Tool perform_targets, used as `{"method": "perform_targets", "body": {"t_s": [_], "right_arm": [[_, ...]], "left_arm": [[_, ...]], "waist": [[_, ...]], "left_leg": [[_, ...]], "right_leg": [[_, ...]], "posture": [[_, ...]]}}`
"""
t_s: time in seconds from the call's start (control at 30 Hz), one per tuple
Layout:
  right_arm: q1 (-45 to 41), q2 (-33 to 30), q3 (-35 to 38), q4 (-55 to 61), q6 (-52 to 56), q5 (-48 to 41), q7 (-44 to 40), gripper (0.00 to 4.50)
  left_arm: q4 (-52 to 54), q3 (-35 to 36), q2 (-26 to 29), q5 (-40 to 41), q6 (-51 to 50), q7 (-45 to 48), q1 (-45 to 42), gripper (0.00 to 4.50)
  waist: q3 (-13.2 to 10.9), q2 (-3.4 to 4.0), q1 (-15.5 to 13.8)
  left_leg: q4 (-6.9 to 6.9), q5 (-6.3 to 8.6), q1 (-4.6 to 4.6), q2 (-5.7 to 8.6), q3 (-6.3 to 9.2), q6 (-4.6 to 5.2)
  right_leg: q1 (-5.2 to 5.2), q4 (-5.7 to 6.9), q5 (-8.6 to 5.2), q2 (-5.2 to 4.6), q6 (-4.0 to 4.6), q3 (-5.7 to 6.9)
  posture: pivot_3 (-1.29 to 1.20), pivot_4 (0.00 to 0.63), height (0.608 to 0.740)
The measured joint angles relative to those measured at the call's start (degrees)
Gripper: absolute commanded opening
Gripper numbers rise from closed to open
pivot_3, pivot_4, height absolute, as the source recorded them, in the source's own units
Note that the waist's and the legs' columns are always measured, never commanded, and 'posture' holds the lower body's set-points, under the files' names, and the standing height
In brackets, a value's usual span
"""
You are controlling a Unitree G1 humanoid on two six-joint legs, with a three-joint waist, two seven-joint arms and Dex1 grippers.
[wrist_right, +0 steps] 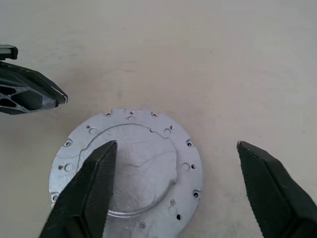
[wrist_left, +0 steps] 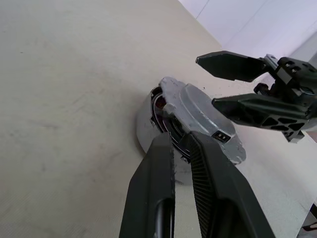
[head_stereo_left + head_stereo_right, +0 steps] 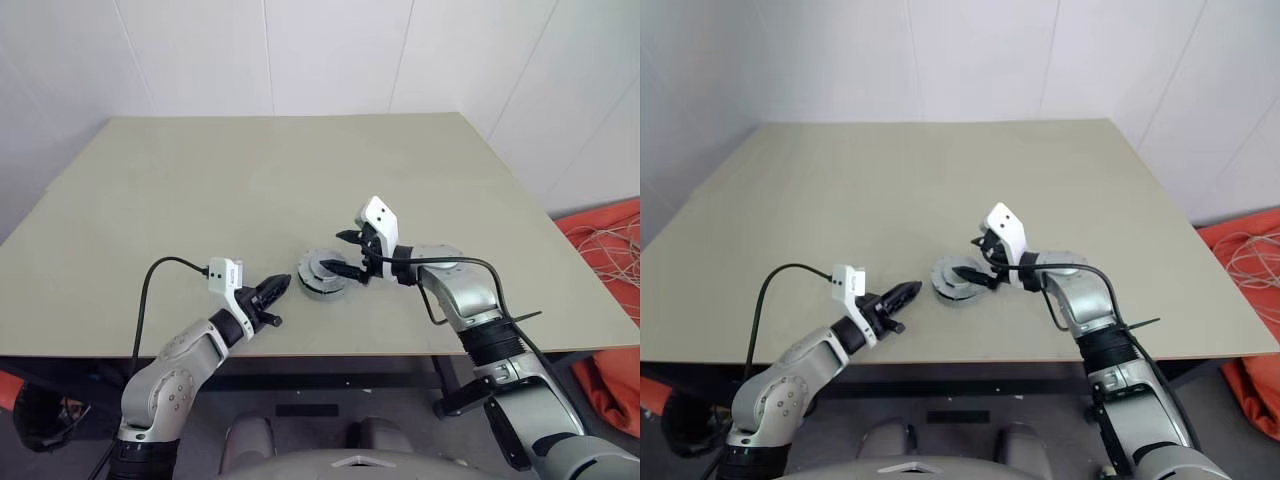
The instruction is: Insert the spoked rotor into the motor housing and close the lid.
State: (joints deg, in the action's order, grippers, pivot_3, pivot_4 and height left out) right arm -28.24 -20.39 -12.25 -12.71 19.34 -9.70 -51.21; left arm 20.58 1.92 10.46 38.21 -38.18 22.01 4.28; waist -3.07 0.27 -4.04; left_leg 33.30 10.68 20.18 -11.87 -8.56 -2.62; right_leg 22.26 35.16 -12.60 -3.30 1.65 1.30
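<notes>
Right wrist view: lid [image 1: 143, 163] covers motor housing [image 2: 148, 116]; table [image 3: 200, 200] around.

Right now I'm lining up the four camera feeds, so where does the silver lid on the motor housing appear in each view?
Left eye view: lid near the table's front edge, between the two hands.
Right eye view: lid just below centre, beside the right hand.
Left wrist view: lid at centre, tilted on the motor housing.
Right wrist view: lid seen from above, lower centre.
Shared landmark: the open right hand next to it.
</notes>
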Motion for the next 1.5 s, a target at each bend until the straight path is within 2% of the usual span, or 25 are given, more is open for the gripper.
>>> {"method": "perform_targets", "body": {"t_s": [0.47,0.97,1.07,1.13,1.17,1.5], "right_arm": [[3.07,-0.82,0.06,8.38,5.08,-2.31,-3.07,4.47],[2.28,2.11,-2.01,1.55,2.43,-0.23,-2.42,4.47],[1.76,2.48,-2.01,0.14,1.33,0.33,-2.13,3.88],[1.59,2.55,-2.06,-0.15,1.03,0.56,-2.03,3.23],[1.58,2.61,-2.08,-0.21,0.97,0.59,-2.07,3.11],[1.54,2.32,-2.07,-0.21,0.92,0.6,-2.58,3.11]], "left_arm": [[0.7,0.02,0.9,0.83,0.01,0.35,1.2,0.57],[0.72,-0.1,1.48,0.97,-0.04,0.94,1.48,0.57],[0.73,-0.07,1.49,0.97,-0.04,0.92,1.68,0.57],[0.79,-0.06,1.49,0.97,-0.04,0.92,1.84,0.57],[0.88,-0.06,1.49,0.97,-0.04,0.91,2.01,0.57],[1.57,-0.07,1.47,0.99,-0.04,0.84,2.56,0.57]], "waist": [[0.0,0.0,-0.04],[0.0,0.0,0.04],[0.0,0.0,0.04],[0.0,0.0,0.04],[0.0,0.0,0.04],[0.0,0.0,0.02]], "left_leg": [[-0.01,0.0,-0.06,0.0,0.01,0.0],[-0.02,0.0,-0.06,0.0,0.0,0.0],[-0.02,0.0,-0.06,0.0,0.01,0.0],[-0.02,0.0,-0.06,0.0,0.0,0.0],[-0.02,0.0,-0.06,-0.01,0.0,0.0],[-0.02,0.0,-0.06,0.0,0.01,0.0]], "right_leg": [[-0.06,-0.03,-0.01,0.0,-0.02,0.0],[-0.05,-0.03,-0.01,0.0,-0.02,0.0],[-0.06,-0.03,-0.01,0.0,-0.02,0.0],[-0.06,-0.04,-0.01,0.0,-0.02,0.0],[-0.06,-0.04,-0.01,0.0,-0.02,0.0],[-0.06,-0.04,-0.01,0.0,-0.03,0.0]], "posture": [[0.0,0.0,0.74],[0.0,0.0,0.74],[0.0,0.0,0.74],[0.0,0.0,0.74],[0.0,0.0,0.74],[0.0,0.0,0.74]]}}
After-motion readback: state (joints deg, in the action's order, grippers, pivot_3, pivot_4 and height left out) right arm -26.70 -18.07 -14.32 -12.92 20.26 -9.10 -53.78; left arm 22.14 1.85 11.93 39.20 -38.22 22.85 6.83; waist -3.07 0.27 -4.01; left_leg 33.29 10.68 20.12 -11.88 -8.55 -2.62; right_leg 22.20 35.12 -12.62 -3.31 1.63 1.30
